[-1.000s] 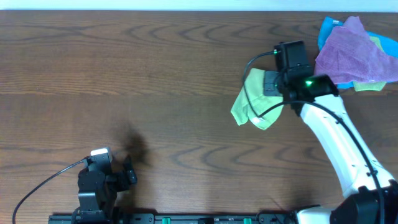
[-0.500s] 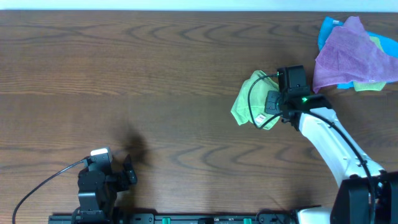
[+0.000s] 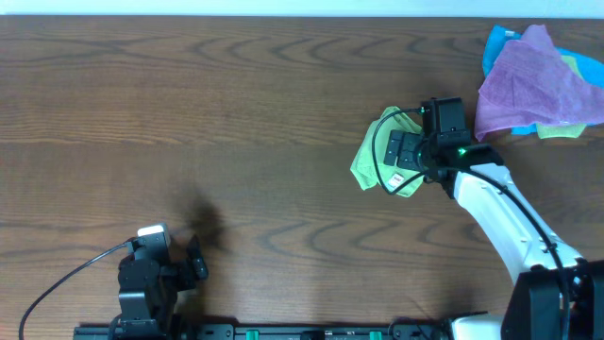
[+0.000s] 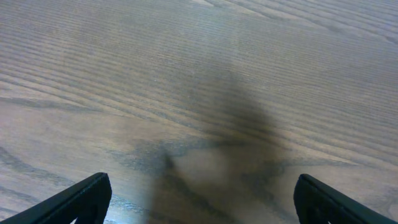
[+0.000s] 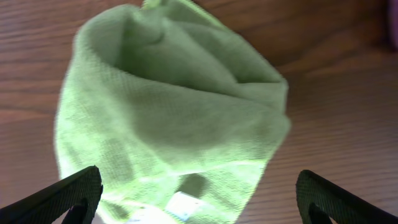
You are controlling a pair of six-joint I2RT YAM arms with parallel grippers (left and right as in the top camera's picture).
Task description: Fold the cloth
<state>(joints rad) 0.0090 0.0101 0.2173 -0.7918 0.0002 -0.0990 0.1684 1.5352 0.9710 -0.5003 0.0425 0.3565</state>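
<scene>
**Overhead view: the right arm is the one parked on the cloth**

Closest to the robot's edge, the left gripper (image 3: pixel 193 262) hangs low over bare table (image 3: pixel 236 113). Its fingers are spread wide with nothing between them, and it's well apart from everything.

Further in, right of centre, the cloth (image 3: pixel 366 162) lies in a crumpled lump, with its longer side running roughly away from the robot. The right gripper (image 3: pixel 401 156) hovers directly above it, jaws wide apart and gripping nothing. The right wrist view shows green bunched between the fingertips and a white tag (image 5: pixel 180 204) peeking out low down.

Most of the fabric spills toward the robot's left, so I'd guess the right arm has to spread it out first.

Way back in the far right corner sit the purple cloth (image 3: pixel 533 80) and the blue cloth (image 3: pixel 495 42).
</scene>
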